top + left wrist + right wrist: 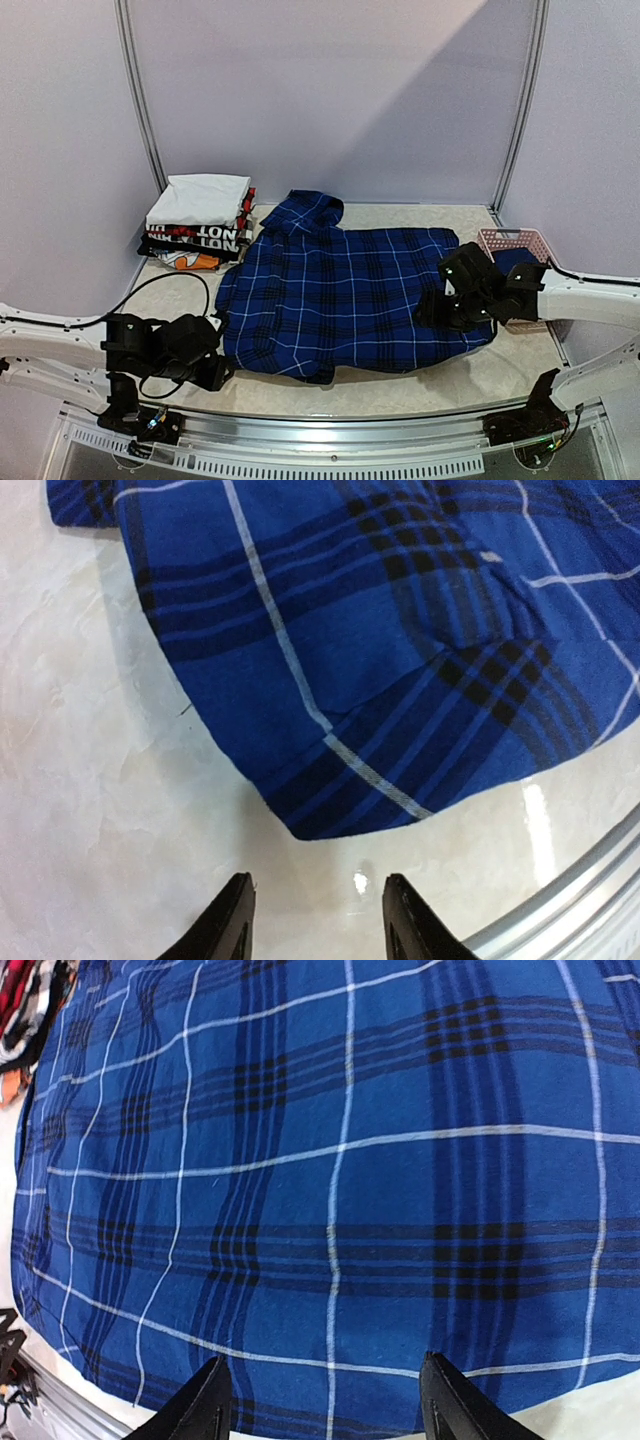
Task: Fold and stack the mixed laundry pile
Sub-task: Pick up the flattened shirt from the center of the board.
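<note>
1. One counter (400, 388), pale and glossy, was the largest thing. It ran beneath both the left pincer (318, 880) and the right pincer (325, 1360), giving a flat bed to press cloth against.
2. One plaid shirt (340, 295) lay spread open on it, between the two pincers. It was directly under the right pincer, and its rounded hem corner lay just ahead of the left pincer's fingertips. We judged it was laid flat so it could be folded, though some folds showed in it. It was the only loose garment we could count.
3. One stack of folded garments (200, 225) sat well beyond the left pincer, beside the shirt's collar end. It was white on top, with black lettered cloth under that and something orange at the bottom. We counted at least three layers but could not tell the exact number. We took it to be where the folded shirt belonged.
4. One pink basket (510, 236) stood just beyond the right pincer, toward the counter's edge and apart from the stack. The arm partly hid it.
5. There were two pincers, both released.
   - The left pincer's two fingers stood apart with only bare counter between them, touching nothing. It seemed placed to take the hem corner.
   - The right pincer's fingers were spread wide above the plaid with no cloth pinched between them. It seemed poised over its own side of the shirt.
</note>
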{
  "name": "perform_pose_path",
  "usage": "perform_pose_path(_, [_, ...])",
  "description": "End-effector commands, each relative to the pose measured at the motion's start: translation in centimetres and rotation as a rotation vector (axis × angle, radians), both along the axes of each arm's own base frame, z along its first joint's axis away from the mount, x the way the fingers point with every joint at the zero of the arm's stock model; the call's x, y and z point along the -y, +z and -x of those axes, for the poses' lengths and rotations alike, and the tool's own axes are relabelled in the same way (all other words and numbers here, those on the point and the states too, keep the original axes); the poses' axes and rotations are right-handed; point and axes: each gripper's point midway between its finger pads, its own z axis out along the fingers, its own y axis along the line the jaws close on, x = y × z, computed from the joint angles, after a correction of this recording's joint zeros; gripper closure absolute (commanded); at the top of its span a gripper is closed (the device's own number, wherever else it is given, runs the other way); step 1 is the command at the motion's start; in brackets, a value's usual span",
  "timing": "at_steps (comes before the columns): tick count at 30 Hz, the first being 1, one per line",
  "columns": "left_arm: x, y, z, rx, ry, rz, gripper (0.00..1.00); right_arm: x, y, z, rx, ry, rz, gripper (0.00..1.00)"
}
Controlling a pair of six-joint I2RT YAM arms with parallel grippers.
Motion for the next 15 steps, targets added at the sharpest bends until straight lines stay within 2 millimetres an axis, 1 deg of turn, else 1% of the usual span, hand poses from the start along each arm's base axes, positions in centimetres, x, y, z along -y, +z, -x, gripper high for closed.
perform_pose_path(1, [-0.3,-0.6,-0.4,0.014,0.030,-0.070,0.55,-1.6,1.1,-0.2,0.033,0.048,-0.005,0.35])
perform_pose_path(6, [0.5,-2.1,-0.8,0.006,0.029,-0.092,0.56,-1.8,1.0,-0.1,0.034,0.055,0.001,0.35])
perform_pose_path(9, [1.0,-2.6,-1.2,0.018,0.033,-0.098,0.57,-1.8,0.9,-0.1,0.032,0.055,0.000,0.35])
perform_pose_path(13, [0.9,-2.6,-2.1,0.058,0.048,-0.133,0.61,-2.1,0.7,-0.1,0.029,0.059,-0.002,0.35])
perform_pose_path(15, [1.2,-2.6,-2.4,0.074,0.049,-0.125,0.64,-2.3,0.8,-0.1,0.030,0.064,-0.004,0.35])
